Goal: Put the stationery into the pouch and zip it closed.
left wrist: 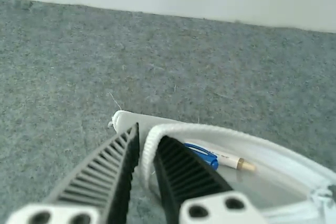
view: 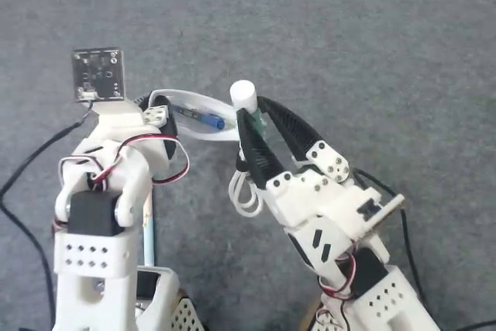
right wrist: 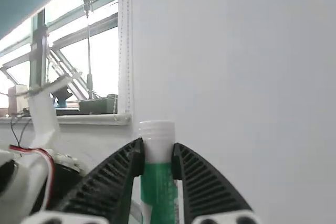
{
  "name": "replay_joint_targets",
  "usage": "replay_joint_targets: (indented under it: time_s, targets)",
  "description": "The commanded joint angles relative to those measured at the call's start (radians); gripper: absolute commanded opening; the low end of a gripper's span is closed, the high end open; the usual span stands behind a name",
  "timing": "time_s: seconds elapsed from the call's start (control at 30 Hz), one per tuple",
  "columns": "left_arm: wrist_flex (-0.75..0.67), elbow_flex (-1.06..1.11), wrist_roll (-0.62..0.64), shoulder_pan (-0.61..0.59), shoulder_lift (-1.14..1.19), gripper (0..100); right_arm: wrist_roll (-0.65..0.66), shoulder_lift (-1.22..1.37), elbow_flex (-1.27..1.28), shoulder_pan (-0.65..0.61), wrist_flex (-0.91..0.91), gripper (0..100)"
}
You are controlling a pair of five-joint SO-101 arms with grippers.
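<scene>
Clamping a glue stick point(right wrist: 156, 169) between its black fingers, the right gripper point(right wrist: 156, 153) holds the green tube just below the white cap, which sticks out past the fingertips. That arm is lifted off the grey worktop point(view: 372, 60) with its wrist tilted back, so its own camera looks at a wall and a window. From above, the glue stick sits just beside the pouch point(view: 198, 132), at the end farthest from the left arm.

The left gripper point(left wrist: 148, 137) is pinched shut on the pouch's white rim, well above the worktop, with its arm stretched forward. Its wrist camera shows the pouch held open (clear sides, white zip edge), with a blue pen point(left wrist: 202, 156) inside near the gripped end. The overhead camera shows the pen too, lying lengthwise between the two grippers.
</scene>
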Motion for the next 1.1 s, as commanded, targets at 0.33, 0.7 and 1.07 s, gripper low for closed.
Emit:
replay_joint_targets:
  time_s: [0.33,0.7,1.07]
  targets:
    - [-0.025,-0.021,0.012,0.005,-0.011,1,0.011,0.289,-0.278,-0.053,-0.062,0.7]
    - [-0.043,0.008,0.011,0.005,-0.011,1,0.015,0.615,-0.279,-0.070,-0.278,0.7]
    - [-0.046,0.019,0.011,0.005,-0.009,1,0.129,0.647,-0.215,-0.068,-0.278,0.7]
